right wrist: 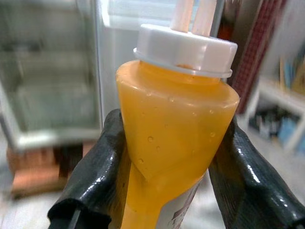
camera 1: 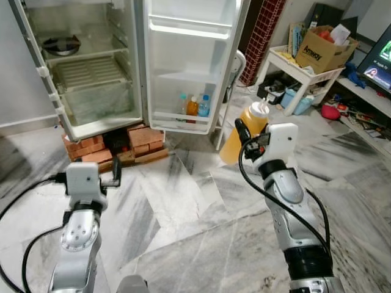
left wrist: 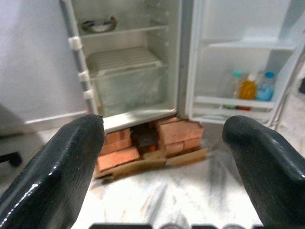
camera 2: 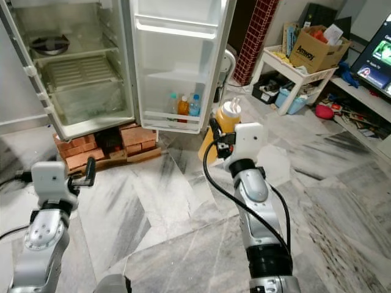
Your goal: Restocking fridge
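Note:
My right gripper [camera 1: 244, 135] is shut on a yellow-orange squeeze bottle [camera 1: 243, 133] with a white twin-nozzle cap, held upright above the marble floor in front of the fridge door; the right wrist view shows the bottle [right wrist: 174, 129] clamped between both black fingers [right wrist: 97, 164]. The fridge [camera 1: 91, 67] stands wide open, its door shelf holding three small bottles [camera 1: 192, 107]. A dark bowl [camera 1: 61, 44] sits on an upper shelf. My left gripper [camera 1: 115, 173] is open and holds nothing, low at the left, pointing at the fridge [left wrist: 128, 71].
Red bricks [camera 1: 91, 146] prop the fridge base. A white shelf unit [camera 1: 305, 70] with a cardboard box [camera 1: 324, 52] and clutter stands at the right, beside a screen [camera 1: 379, 61]. Black cables trail from both arms.

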Robot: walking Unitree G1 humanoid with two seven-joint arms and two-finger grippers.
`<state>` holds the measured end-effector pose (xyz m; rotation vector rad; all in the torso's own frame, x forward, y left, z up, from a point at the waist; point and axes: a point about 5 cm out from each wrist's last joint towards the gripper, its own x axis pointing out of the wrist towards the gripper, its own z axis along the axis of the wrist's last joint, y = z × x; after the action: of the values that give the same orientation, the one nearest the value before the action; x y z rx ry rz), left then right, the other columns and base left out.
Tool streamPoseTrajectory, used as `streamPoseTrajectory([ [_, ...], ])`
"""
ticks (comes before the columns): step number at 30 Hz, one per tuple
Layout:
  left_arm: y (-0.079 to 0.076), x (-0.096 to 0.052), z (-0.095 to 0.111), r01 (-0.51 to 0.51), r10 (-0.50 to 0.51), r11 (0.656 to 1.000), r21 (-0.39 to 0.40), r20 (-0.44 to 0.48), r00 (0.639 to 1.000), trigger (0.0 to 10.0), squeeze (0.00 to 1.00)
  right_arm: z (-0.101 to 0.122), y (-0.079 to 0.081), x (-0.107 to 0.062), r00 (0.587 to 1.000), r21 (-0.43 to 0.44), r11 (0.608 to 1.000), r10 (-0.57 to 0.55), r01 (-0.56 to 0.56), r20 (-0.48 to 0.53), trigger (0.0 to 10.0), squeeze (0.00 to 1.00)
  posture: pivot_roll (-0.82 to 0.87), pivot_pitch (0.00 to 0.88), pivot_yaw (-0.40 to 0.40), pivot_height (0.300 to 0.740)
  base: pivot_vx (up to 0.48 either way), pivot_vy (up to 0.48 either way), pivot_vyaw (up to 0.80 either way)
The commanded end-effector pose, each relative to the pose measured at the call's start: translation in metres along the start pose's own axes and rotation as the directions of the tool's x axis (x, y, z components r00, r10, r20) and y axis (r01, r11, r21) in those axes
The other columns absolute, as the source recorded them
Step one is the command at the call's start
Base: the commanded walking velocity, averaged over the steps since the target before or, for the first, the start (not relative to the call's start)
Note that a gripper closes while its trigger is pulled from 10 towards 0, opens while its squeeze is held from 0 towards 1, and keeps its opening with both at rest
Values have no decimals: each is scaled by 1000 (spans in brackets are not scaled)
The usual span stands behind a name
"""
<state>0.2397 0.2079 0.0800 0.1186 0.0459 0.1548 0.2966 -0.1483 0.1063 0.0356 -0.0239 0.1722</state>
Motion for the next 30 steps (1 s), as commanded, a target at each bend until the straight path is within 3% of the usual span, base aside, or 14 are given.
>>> streamPoseTrajectory([
  [1, -3, 1, 5, 9, -9, 1000, -3, 19, 1000, 10000, 0, 6, -3, 2, 1000, -5, 1000, 7, -7, 22, 10000, 0, 93, 57, -120, 740, 0, 0, 0],
  [7, -2, -4, 7, 15, -15, 1000, 2, -7, 1000, 10000, 0, 8, -1, 1, 1000, 1, 1000, 16, -16, 24, 10000, 0, 87, 64, -109, 740, 0, 0, 0],
  [11, 0, -8, 6, 18, -18, 1000, 7, -19, 1000, 10000, 0, 7, -1, -2, 999, -2, 1000, 23, -23, 28, 10000, 0, 87, 64, -98, 740, 0, 0, 673],
  [22, 2, -3, 3, 34, -33, 999, 36, -31, 999, 10000, 0, 4, 11, -2, 998, 11, 999, 49, -50, 47, 10000, 0, 84, 47, -67, 740, 392, 0, 761],
  [30, 5, 5, 3, 93, -91, 994, 55, -40, 995, 10000, 0, 2, -4, -5, 997, -14, 998, -54, 54, 58, 10000, 0, 83, 12, -29, 740, 422, 0, 173],
])
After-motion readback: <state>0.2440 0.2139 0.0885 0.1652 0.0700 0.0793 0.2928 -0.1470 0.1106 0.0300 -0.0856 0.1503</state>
